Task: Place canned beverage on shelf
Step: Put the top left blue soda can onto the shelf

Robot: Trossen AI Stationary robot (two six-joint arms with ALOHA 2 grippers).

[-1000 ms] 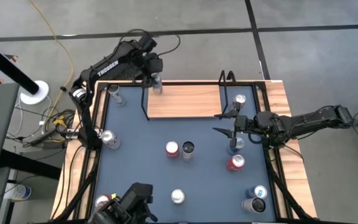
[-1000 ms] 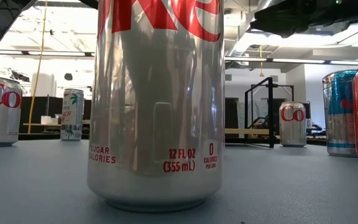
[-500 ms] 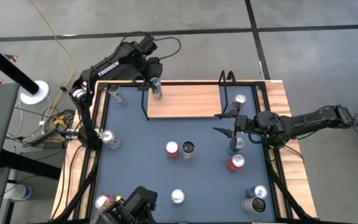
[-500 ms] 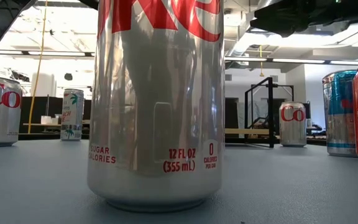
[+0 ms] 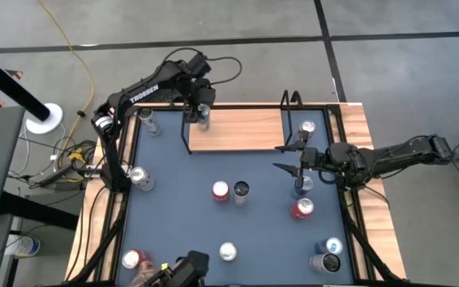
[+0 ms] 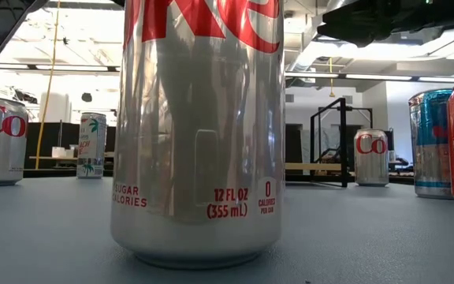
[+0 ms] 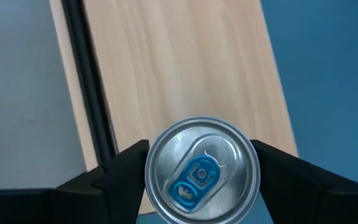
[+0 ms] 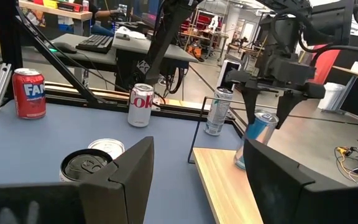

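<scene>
Left wrist view looked straight down on the blue-tab can, held over the near end of the shelf, close to its black rail. The left hand gripped the can, with one dark finger pressed on each side. I could not tell if the can's bottom was touching the wood yet, and from the right wrist view it looked a bit tilted. To do this step well, I think the hand should stand the can up straight, lower it flat onto the board away from the rail, then open slowly and lift straight up. The rail was the main thing in the way. Another silver can stood on the tabletop just past the far end of the shelf, well apart. The right hand waited open over the tabletop, near that end. A red can and a dark can stood together in the middle.
</scene>
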